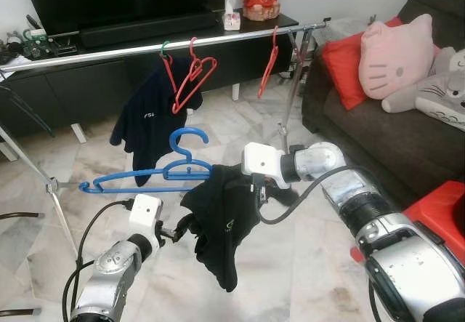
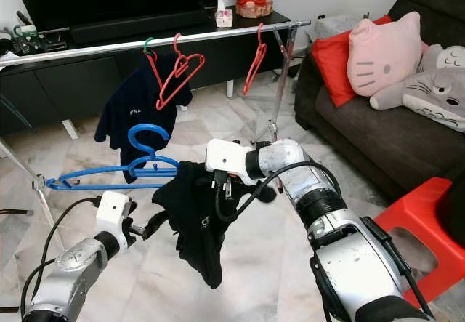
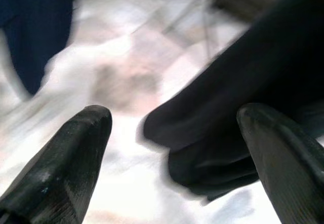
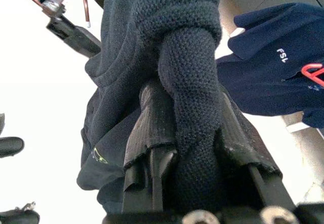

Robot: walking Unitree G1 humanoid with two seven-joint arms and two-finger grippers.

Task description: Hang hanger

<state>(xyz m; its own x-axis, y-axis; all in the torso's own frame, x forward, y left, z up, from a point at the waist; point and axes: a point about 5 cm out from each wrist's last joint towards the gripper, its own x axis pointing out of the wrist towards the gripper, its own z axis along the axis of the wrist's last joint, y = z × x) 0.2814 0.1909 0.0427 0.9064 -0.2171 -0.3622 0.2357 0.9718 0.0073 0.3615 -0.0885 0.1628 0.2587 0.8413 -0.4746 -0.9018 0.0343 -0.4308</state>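
A blue hanger [image 1: 138, 182] hangs level in the air, its hook [image 1: 186, 144] pointing up, below the silver rail [image 1: 109, 50]. A black garment [image 1: 225, 227] is draped over the hanger's right end. My right gripper [image 1: 234, 182] is shut on the bunched cloth there, and in the right wrist view the fingers [image 4: 147, 133] clamp a knitted roll of it. Low beside the garment's left edge, my left gripper [image 1: 182, 229] is open, its fingertips [image 3: 66, 158] wide apart with black cloth [image 3: 243, 92] just ahead.
On the rail hang a navy shirt [image 1: 145, 118] and red hangers [image 1: 190, 75], [image 1: 269, 64]. The rack's legs [image 1: 33, 169], [image 1: 290, 97] stand on the marble floor. A brown sofa [image 1: 378, 140] with cushions is at the right, a red stool [image 1: 439, 209] in front of it, and a TV cabinet [image 1: 94, 82] behind the rail.
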